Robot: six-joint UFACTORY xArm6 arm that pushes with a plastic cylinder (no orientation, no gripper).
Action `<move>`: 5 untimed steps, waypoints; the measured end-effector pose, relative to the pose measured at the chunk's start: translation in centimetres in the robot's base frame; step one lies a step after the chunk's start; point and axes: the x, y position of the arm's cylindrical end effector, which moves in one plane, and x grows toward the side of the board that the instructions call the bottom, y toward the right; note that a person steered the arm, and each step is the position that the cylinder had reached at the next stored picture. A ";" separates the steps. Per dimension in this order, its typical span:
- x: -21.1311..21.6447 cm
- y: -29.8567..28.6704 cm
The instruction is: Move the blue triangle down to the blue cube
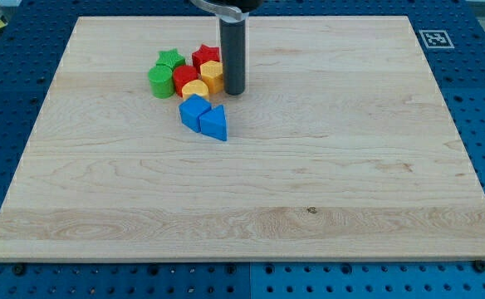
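Note:
The blue triangle (214, 123) lies on the wooden board (309, 166), touching the right side of the blue cube (194, 111). Both sit just below a cluster of blocks at the view's upper left. My tip (234, 91) stands on the board just above and right of the blue triangle, a small gap away, and right beside the yellow hexagon (213, 76).
The cluster holds a green star (170, 60), a green cylinder (160, 81), a red star (204, 56), a red block (184, 78), a yellow hexagon and a yellow heart. A marker tag (434, 38) sits off the board's top right corner.

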 end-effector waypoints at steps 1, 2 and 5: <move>3.7 0.9; 5.3 -0.7; 9.0 -1.8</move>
